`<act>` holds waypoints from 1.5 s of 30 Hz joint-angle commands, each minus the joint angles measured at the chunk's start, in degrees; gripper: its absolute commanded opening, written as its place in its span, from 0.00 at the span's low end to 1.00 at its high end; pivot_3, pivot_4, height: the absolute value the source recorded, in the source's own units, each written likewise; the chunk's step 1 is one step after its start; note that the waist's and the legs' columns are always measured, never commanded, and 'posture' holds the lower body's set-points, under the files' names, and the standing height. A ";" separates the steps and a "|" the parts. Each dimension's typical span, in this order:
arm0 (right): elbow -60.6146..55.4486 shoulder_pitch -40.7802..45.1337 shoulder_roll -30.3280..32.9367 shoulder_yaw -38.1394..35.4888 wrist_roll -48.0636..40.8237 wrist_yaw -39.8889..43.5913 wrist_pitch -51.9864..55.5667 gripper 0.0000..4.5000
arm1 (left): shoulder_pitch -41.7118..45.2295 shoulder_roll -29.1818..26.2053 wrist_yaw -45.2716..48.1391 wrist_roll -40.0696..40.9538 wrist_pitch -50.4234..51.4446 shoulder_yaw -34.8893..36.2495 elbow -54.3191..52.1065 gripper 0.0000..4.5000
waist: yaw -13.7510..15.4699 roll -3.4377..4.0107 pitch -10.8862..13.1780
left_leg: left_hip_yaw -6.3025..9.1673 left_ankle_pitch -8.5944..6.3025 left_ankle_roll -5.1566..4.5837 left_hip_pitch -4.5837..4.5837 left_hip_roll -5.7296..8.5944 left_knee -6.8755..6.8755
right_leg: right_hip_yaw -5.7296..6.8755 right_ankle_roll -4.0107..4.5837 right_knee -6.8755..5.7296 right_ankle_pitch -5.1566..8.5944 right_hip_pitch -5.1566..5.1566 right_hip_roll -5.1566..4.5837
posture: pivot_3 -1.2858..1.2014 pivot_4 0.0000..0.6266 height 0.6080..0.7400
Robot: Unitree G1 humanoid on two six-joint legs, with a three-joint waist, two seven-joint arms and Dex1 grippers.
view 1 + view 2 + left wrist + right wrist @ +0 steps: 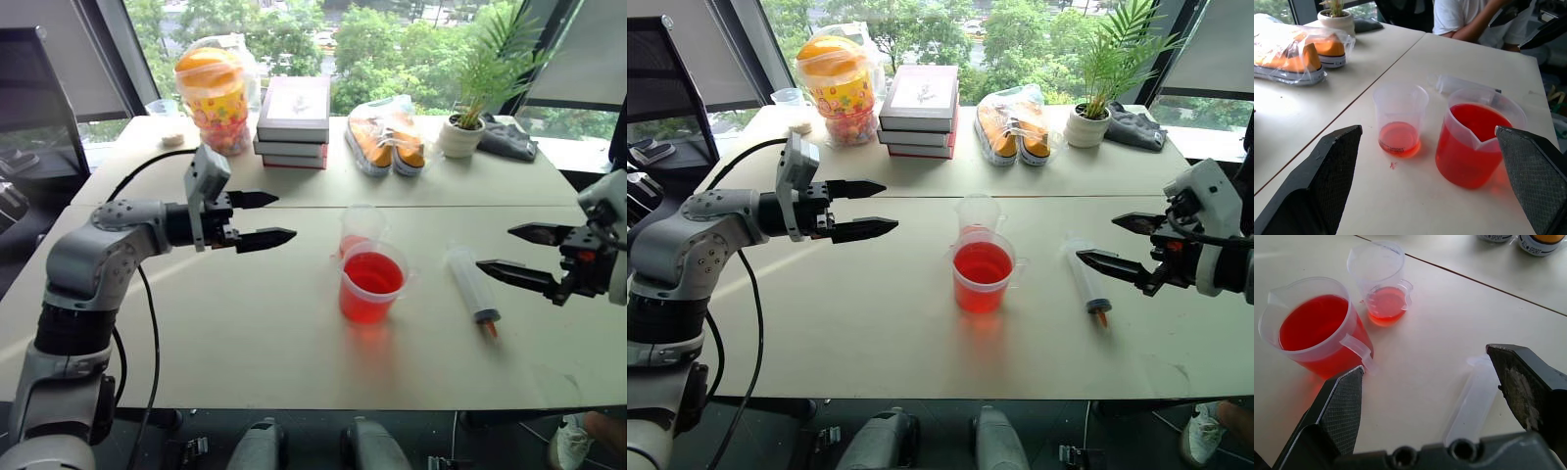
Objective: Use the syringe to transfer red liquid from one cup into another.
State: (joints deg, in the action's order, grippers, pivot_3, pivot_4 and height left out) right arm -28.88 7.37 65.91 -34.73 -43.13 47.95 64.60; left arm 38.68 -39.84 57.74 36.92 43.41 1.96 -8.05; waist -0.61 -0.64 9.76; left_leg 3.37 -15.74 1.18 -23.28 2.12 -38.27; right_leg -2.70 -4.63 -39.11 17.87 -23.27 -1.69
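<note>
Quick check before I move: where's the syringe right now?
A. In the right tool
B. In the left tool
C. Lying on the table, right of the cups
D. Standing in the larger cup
C: the syringe lies flat on the table, right of the larger cup, with both tools open and holding nothing.

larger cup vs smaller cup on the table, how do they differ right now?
Size: the larger cup is wider; the smaller cup is narrower.
Fill: the larger cup is nearly full of red liquid; the smaller cup has only a shallow layer at the bottom.
Place: the larger cup stands nearer the robot, the smaller cup just behind it.
Shared: both are clear plastic, upright, untouched by either gripper.
</note>
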 commanded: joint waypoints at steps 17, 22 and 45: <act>1.79 -1.89 5.32 -3.81 1.91 -0.23 4.02 0.99 | 2.31 4.08 1.99 0.00 -3.97 -0.15 3.57 1.00 | 0.04 0.00 0.00 | -0.01 0.00 0.00 0.02 0.00 0.00 | 0.00 0.00 -0.01 0.00 0.03 0.01 | 0.52 0.24 1.00; 1.25 -3.11 7.00 -2.42 1.65 0.97 5.22 0.99 | 2.88 4.16 3.52 -0.72 -4.48 -1.06 4.76 1.00 | 0.04 0.00 0.00 | -0.01 0.00 0.00 0.02 0.00 0.00 | 0.00 0.00 0.00 0.00 0.03 0.01 | 0.52 0.24 1.00; 38.06 40.30 -5.38 40.96 10.04 -10.06 23.67 0.99 | 3.85 8.19 4.59 -3.32 -7.80 -2.97 7.28 1.00 | -0.02 0.01 0.00 | -0.06 0.02 0.02 -0.30 0.00 0.08 | -0.06 0.05 -0.05 -0.03 -0.45 -0.02 | 0.52 0.24 1.00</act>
State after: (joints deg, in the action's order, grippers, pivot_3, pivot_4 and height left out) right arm 7.72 45.30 59.76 5.06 -35.02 37.87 88.95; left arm 42.18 -31.41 62.92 33.61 36.10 -2.14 1.27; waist -0.63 -0.63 9.77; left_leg 3.29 -15.72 1.20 -23.61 2.12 -38.20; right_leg -2.76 -4.57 -39.15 17.84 -23.75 -1.71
